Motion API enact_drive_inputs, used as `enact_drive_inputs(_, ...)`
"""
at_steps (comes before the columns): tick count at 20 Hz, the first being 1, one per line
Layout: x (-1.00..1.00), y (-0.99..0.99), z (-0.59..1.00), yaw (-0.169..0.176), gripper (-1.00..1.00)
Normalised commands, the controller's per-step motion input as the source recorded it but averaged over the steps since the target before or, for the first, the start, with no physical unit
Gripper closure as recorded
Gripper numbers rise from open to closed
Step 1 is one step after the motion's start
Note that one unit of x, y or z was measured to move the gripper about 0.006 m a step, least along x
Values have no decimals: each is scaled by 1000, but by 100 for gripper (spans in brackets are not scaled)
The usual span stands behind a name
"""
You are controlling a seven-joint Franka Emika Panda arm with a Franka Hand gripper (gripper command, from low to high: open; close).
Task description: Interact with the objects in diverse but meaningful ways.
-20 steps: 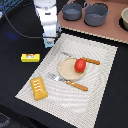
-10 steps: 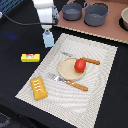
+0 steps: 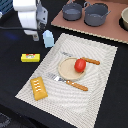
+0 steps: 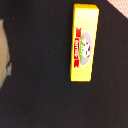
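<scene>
My gripper hangs above the black table at the exterior view's upper left, apart from every object. Only part of one of its fingers shows at the wrist view's left edge, and I cannot tell whether they are open. The light blue house-shaped carton stands upright just to its right, at the placemat's corner. The flat yellow box lies on the black table below the gripper and shows in the wrist view. The orange ridged block lies on the placemat's near left corner. The red tomato sits on a tan plate.
A striped placemat carries the plate and two orange-handled utensils. Two grey pots and a bowl stand on a brown board at the back.
The arm has risen and moved toward the exterior view's left, away from the light blue carton. The carton now stands uncovered. The other objects have not moved.
</scene>
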Motion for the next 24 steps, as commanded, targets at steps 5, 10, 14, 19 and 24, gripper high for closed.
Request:
enact_drive_inputs(5,156,-221,-338,-29,-100)
enact_drive_inputs(10,37,-293,-395,-20,-100)
enact_drive_inputs(14,-3,-366,-383,-27,-100)
enact_drive_inputs(19,0,-202,-463,-1,-100)
enact_drive_inputs(24,3,-47,-487,0,-100)
